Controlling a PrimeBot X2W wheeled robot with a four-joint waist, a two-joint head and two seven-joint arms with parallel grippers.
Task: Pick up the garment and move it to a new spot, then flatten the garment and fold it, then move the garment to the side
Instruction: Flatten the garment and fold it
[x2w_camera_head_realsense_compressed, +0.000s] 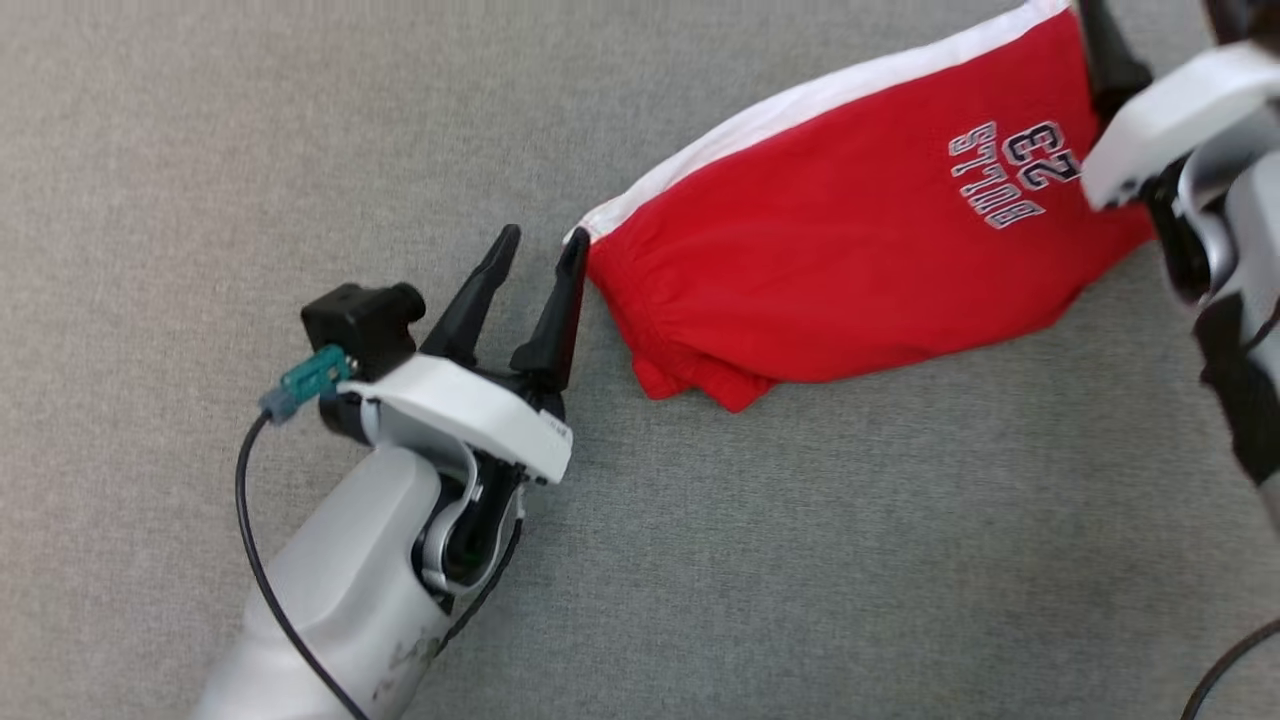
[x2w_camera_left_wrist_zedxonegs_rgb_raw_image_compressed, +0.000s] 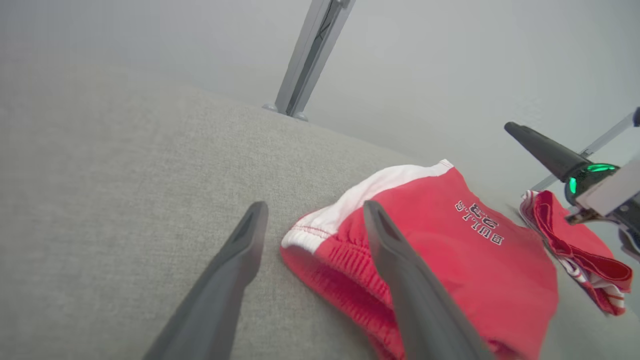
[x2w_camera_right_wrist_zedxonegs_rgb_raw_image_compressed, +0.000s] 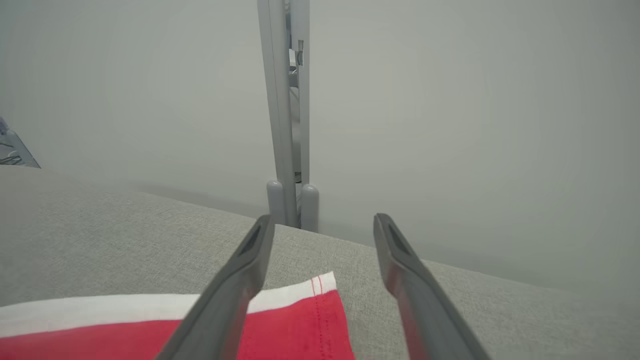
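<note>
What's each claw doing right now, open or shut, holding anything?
Left claw: open, holding nothing, at the waistband end of the red shorts.
Right claw: open, holding nothing, at the shorts' hem corner.

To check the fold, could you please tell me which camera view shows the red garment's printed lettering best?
The head view: the lettering on the red garment is large and sharp. The left wrist view shows it small and slanted. The right wrist view gives a white-edged red corner of the garment.
</note>
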